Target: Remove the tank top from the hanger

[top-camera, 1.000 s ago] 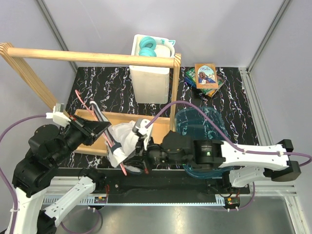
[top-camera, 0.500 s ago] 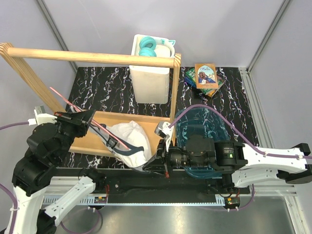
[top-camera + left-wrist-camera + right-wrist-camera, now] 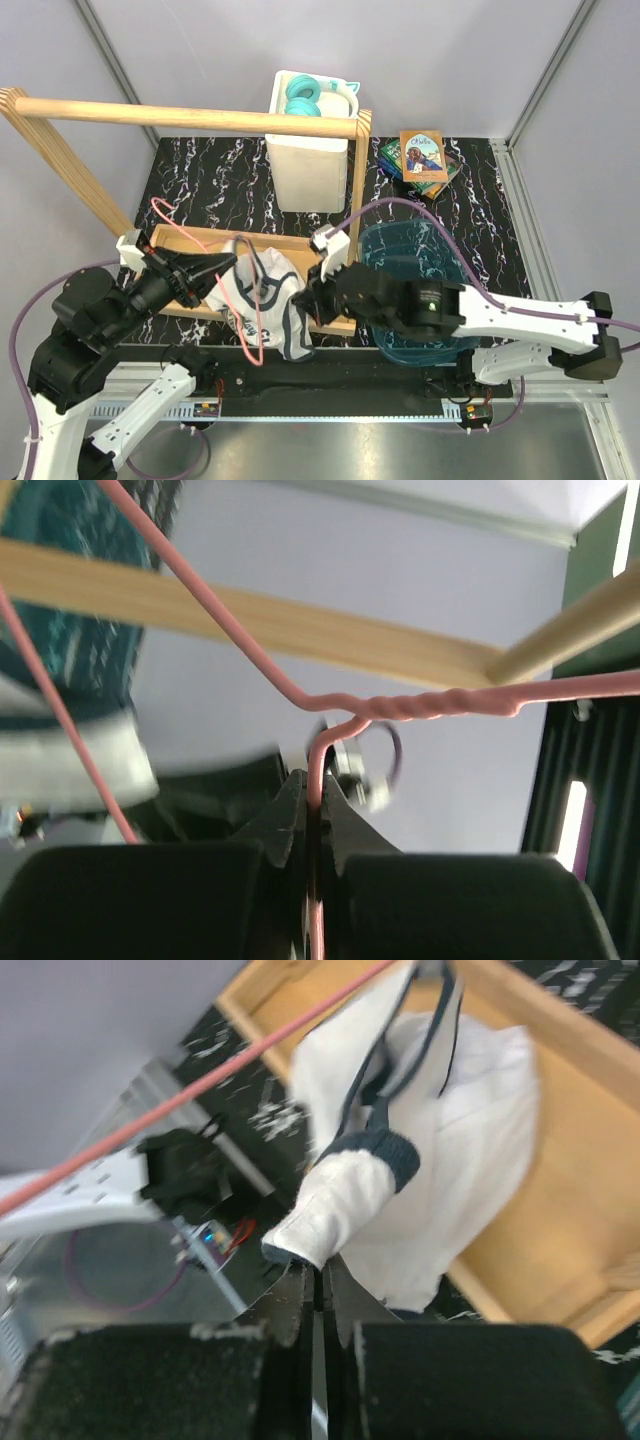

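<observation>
The white tank top with navy trim hangs bunched over the wooden rack's base, partly threaded on the pink wire hanger. My left gripper is shut on the hanger's wire just below its twisted neck, the wire pinched between the jaws. From the right, my right gripper is shut on a trimmed edge of the tank top. One straight side of the hanger crosses that view diagonally above the cloth.
A wooden rack with a thick rail and a flat base stands at the left. A white bin sits behind it, books at the back right, and a blue translucent basket under the right arm.
The left gripper swung the hanger round, its hook now up-left and its loop toward the near edge. The right gripper moved down and toward the back right with the cloth. The tank top has spread out between them.
</observation>
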